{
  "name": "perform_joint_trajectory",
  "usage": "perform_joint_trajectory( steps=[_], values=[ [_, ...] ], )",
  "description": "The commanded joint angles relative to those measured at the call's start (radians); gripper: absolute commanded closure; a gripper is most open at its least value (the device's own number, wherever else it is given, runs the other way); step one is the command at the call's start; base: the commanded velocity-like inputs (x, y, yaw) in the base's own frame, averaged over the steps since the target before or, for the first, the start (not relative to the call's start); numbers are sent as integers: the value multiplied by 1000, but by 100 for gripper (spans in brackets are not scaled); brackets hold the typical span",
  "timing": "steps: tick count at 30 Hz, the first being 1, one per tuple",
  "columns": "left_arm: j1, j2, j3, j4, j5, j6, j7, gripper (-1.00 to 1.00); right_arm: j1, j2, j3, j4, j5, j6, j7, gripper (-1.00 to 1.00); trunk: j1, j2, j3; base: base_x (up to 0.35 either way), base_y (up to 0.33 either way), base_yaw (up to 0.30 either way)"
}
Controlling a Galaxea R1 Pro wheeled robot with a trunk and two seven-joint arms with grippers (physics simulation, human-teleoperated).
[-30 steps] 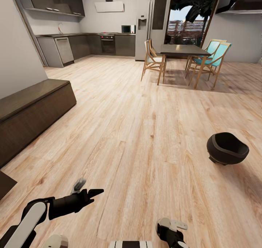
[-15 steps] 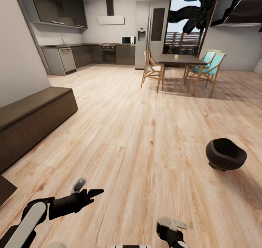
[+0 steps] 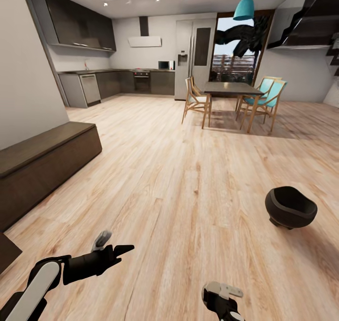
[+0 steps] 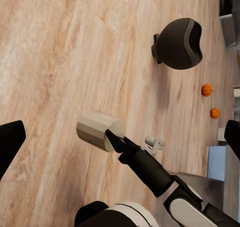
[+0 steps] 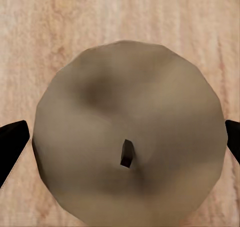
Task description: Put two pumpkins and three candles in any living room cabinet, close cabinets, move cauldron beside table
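Nearest in, right gripper (image 3: 222,293) jaws are looking clamped on a candle (image 5: 127,152), wick up over the floor (image 3: 188,179), while left gripper (image 3: 117,244) is hanging w/ jaws spread wide & holding nothing. I'd say it's hauling that candle to the cabinet (image 3: 47,163), sitting at left w/ fronts looking shut, so it's needing a steady grip, candle upright, base swinging left & the free left arm pulling a drawer. Farther out the cauldron (image 3: 290,208) is sitting on the floor, apparently empty, w/ both pumpkins (image 4: 207,90) lying on the floor beyond it.
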Motion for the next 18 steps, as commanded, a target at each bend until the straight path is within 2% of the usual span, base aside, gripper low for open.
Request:
perform_joint_trajectory(
  steps=[1, 8, 12, 14, 18],
  values=[
    [-1, 1, 0, 0, -3, 2, -3, -100, 0, 0, 8, 0, -10, -5, -6, 100, -1, 0, 3, 0, 0, 0],
    [-1, 0, -2, 1, -5, 0, 2, -100, 0, -4, 9, -3, -7, 1, -16, 100, -7, 8, 29, 0, 0, 0],
    [-1, 2, 4, 1, -10, -2, 7, -100, -4, -2, 8, -23, -6, 27, -71, 100, -22, 36, 42, 0, 0, 0],
    [-1, 2, 6, 2, -12, -3, 10, -100, -8, -1, 8, -97, -4, 97, -127, 100, -30, 50, 48, 0, 0, 0],
    [-1, 3, 10, 3, -15, -5, 12, -100, -11, -2, 7, -306, -2, 285, -248, 100, -45, 78, 61, 0, 0, 0]
  ],
)
